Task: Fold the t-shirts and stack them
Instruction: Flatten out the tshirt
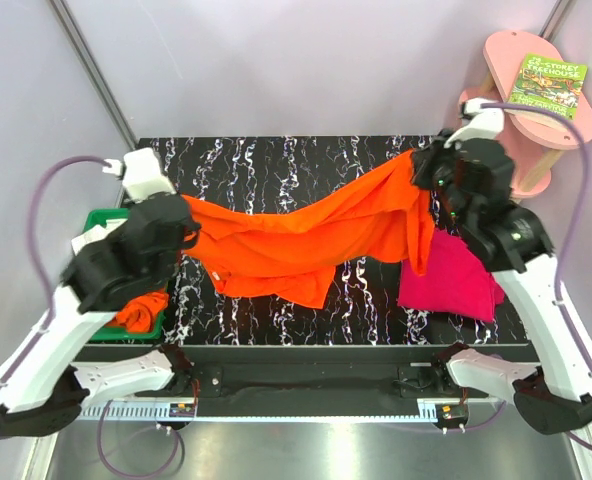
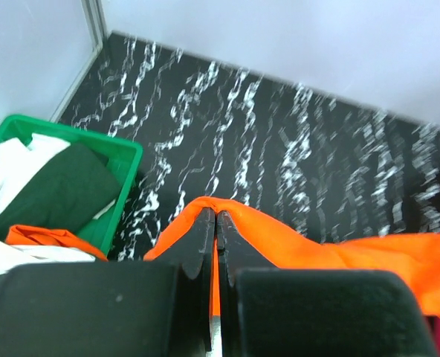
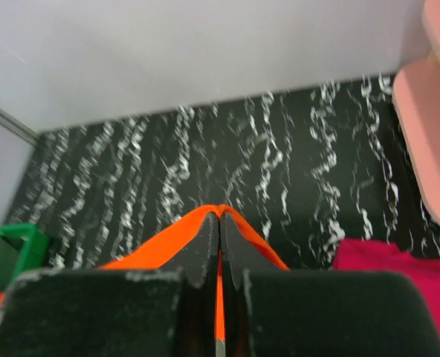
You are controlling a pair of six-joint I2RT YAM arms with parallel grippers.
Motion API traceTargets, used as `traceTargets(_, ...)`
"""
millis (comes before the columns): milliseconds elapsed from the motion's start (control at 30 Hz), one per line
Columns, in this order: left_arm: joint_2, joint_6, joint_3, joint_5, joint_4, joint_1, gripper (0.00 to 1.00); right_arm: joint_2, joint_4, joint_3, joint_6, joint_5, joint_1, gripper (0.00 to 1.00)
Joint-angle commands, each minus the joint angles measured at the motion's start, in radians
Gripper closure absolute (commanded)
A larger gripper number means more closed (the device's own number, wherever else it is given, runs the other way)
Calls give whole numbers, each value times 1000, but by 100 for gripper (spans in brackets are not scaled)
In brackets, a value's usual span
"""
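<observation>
Both jaws clamp the orange t-shirt (image 1: 306, 235), stretched above the tabletop (image 1: 276, 165) centre. Risk: thin edge pinches may slip, dropping cloth onto the magenta t-shirt (image 1: 451, 278) by the right edge.

Clear at the back of the tabletop (image 1: 276, 160), barred across the middle.
Blocked mid-span by the orange t-shirt (image 1: 306, 235) strung side to side; hemmed left by the full green bin (image 1: 98, 216), right by the magenta t-shirt (image 1: 451, 280) lying flat and the pink stand (image 1: 503, 55) beyond the corner; bare again along the near strip.
</observation>
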Motion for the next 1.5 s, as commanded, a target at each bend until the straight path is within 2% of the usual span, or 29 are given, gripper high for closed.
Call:
traceTargets(0,35,20,-101,189,159,138,100,-12,26,-71,19,37,-2,100)
traceTargets(33,43,20,-125,249,181,196,100,-8,26,-80,16,45,-2,100)
traceTargets(133,87,21,-209,299,257,257,100,18,37,-120,10,73,-3,100)
traceTargets(400,235,-19,-370,342,412,330,100,151,112,-221,26,80,-31,100)
traceTargets(567,297,-38,-422,336,478,341,100,250,214,-263,38,63,-84,100)
traceTargets(733,373,-49,-432,307,521,375,100,409,315,-231,46,54,-120,100)
traceTargets(1100,623,-22,-289,378,583,490,100,753,361,12,62,20,-173,100)
traceTargets(1433,819,-9,-108,512,598,571,100,876,365,138,87,-24,-221,100)
traceTargets(1467,831,3,-76,526,594,571,93,882,364,144,90,-47,-224,100)
